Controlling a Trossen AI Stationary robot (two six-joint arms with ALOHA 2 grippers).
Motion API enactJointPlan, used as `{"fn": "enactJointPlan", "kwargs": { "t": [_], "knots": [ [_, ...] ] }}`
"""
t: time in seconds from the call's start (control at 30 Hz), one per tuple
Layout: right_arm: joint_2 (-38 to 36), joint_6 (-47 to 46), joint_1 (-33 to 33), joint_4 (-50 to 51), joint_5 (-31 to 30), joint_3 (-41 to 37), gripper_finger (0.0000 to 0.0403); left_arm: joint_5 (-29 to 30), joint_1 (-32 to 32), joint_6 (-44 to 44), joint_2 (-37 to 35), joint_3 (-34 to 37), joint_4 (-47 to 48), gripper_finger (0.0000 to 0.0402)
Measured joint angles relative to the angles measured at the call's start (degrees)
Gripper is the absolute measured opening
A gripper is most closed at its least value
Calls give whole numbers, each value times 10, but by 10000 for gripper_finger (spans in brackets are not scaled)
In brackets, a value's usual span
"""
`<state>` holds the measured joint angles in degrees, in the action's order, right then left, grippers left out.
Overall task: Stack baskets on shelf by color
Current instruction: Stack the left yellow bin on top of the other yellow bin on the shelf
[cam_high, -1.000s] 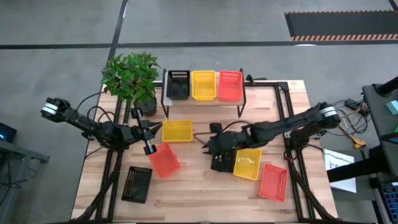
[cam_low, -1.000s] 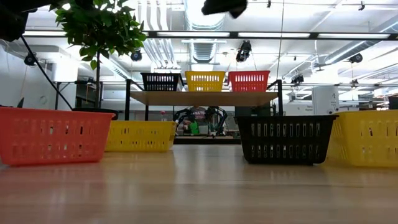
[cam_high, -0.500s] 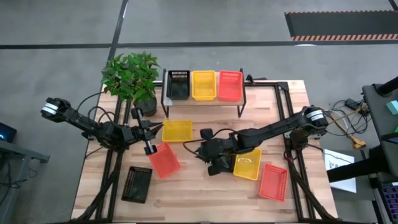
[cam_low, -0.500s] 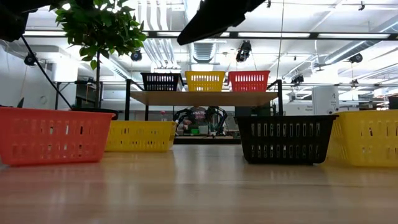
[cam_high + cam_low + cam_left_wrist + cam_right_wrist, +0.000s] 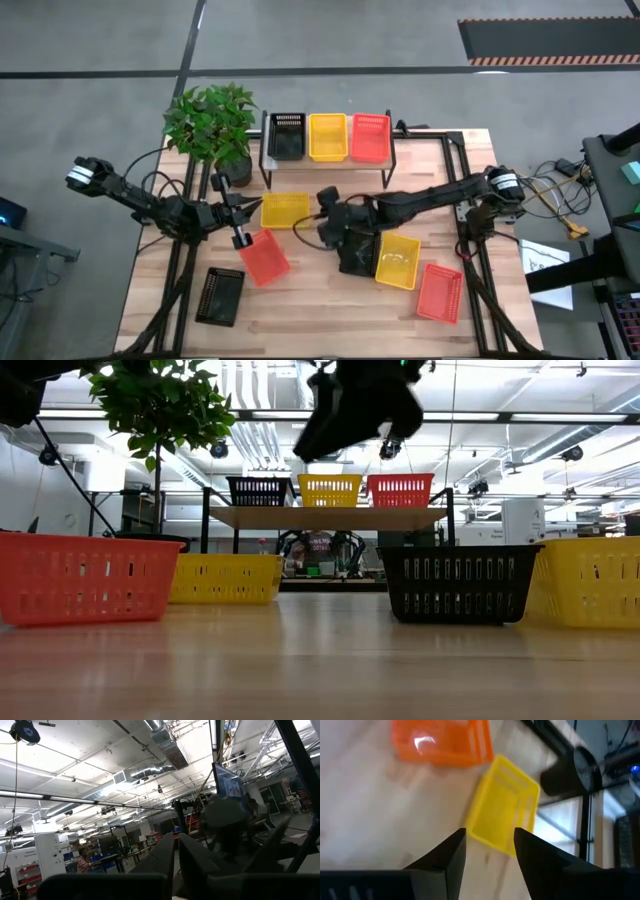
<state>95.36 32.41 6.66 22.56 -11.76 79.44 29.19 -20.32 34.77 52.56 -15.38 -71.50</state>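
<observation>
The shelf (image 5: 327, 163) stands at the table's far side and bears a black (image 5: 287, 135), a yellow (image 5: 327, 136) and an orange basket (image 5: 370, 136) side by side. Six more baskets sit on the table: yellow (image 5: 285, 210), orange (image 5: 263, 257), black (image 5: 220, 296), black (image 5: 355, 262), yellow (image 5: 398, 260), orange (image 5: 438, 292). My right gripper (image 5: 315, 222) hangs open above the table between the near yellow basket (image 5: 502, 805) and the middle black one, touching nothing. My left gripper (image 5: 245, 207) waits shut, raised at the left, beside that yellow basket.
A potted plant (image 5: 212, 125) stands at the far left corner, left of the shelf. Black frame rails (image 5: 462, 190) run along the table's right side. Bare wood lies along the near edge and between the shelf and the loose baskets.
My right gripper has swung from above the middle black basket toward the table's left and far side, nearer the yellow basket in front of the shelf, and has come down into the low view. No basket has moved.
</observation>
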Motion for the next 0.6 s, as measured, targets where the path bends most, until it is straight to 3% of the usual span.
{"fn": "enactJointPlan", "kwargs": {
  "t": [0.3,0.6],
  "knots": [
    [4,34,-65,2,86,0,144,0,-1,-1,0,0,0,10],
    [76,79,-68,-51,82,0,141,0,-1,-1,0,0,0,10]
  ]
}}
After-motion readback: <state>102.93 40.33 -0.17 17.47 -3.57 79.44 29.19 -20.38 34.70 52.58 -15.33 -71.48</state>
